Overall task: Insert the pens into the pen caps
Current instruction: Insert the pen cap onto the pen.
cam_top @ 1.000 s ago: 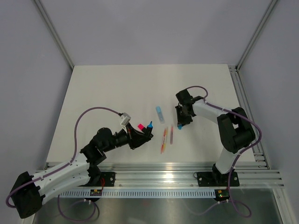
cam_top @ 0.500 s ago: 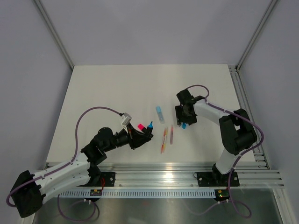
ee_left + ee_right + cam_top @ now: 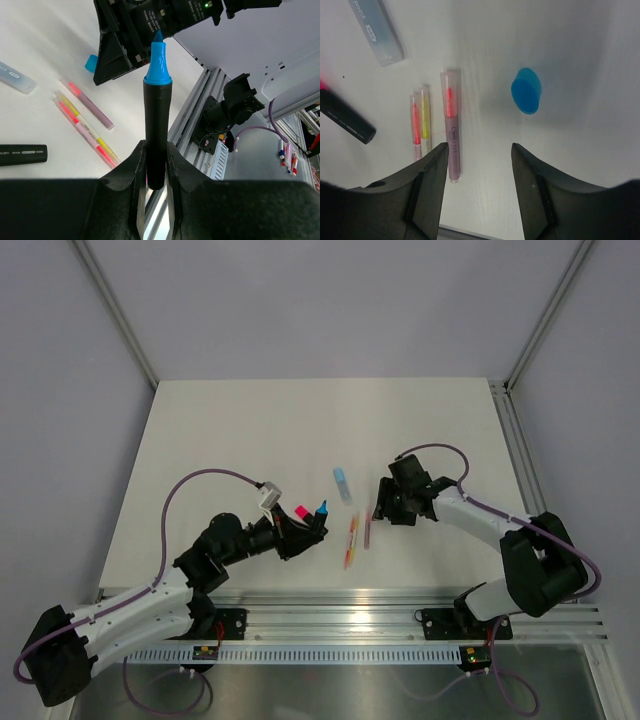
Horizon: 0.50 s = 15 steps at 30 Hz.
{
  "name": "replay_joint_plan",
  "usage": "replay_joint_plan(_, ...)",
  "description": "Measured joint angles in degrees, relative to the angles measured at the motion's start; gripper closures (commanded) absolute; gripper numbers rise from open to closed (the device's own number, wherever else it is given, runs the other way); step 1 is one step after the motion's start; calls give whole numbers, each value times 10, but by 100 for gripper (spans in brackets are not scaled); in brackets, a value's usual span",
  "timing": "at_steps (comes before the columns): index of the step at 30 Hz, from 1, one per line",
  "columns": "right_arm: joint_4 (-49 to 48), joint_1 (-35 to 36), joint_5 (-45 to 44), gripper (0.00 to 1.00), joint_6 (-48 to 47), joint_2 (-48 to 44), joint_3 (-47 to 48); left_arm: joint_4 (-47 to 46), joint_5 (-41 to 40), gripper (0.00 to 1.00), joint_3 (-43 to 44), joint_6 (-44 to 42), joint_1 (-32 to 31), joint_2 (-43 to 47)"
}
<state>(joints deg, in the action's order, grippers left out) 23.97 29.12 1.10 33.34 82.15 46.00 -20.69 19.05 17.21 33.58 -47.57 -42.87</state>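
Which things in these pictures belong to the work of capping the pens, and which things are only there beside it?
For the job:
- black marker with blue tip, in the left hand
- small blue plastic cap
- black marker with pink tip
- pale-blue pen
- purplish thin stick, red-pink thin stick, yellow thin stick

Not for the job:
- purple cable
- aluminium rail

- A white table [image 3: 230,440], evenly lit, fills the centre.
- Plain pale grey walls [image 3: 320,300] stand at 9, 12 and 3 o'clock.
- Aluminium posts [image 3: 112,308] slant at 11 and 1 o'clock.
- A ribbed aluminium rail [image 3: 350,615] lies at 6 o'clock.
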Motion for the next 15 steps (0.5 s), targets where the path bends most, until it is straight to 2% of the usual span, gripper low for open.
replay_joint_plan(7, -65, 0, 14, 40, 28, 63, 2, 0, 0, 100, 0, 1, 0, 0)
replay_joint_plan(15, -60, 0, -24, 40, 27, 92, 25, 0, 0, 100, 0, 1, 0, -2)
